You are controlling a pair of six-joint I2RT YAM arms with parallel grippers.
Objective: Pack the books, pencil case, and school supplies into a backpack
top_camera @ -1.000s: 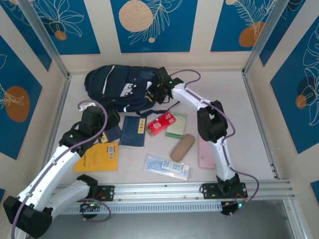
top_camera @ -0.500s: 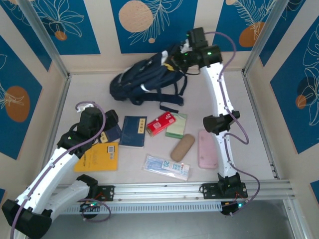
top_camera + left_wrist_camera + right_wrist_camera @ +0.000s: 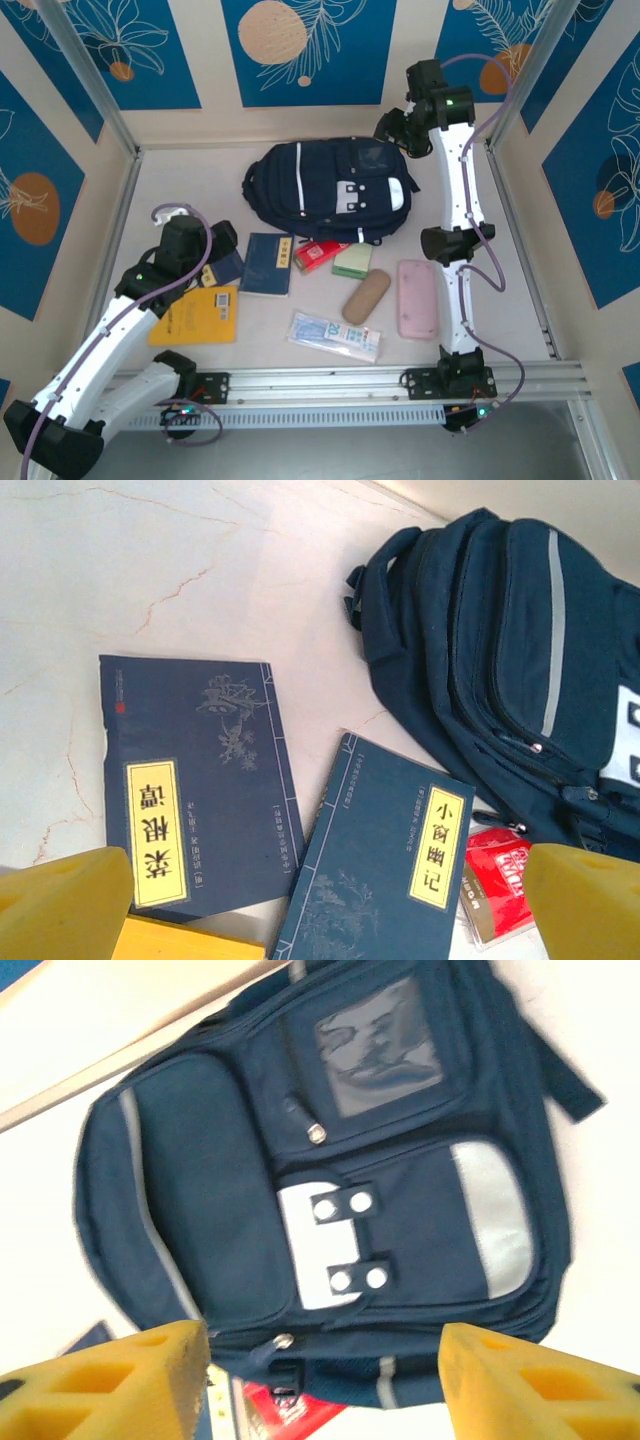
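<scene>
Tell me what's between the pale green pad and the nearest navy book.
The red box with white print lies between the pale green pad and the thin navy book, seen in the top view.

On my screen I see a pale, faintly veined table point(image 3: 200, 170) boxed in by cream walls carrying blue panels point(image 3: 308, 50) with orange discs and white leaf outlines. Slanted metal posts point(image 3: 88, 75) rise at the back corners, and a ribbed aluminium rail point(image 3: 320, 382) runs along the near edge.
</scene>
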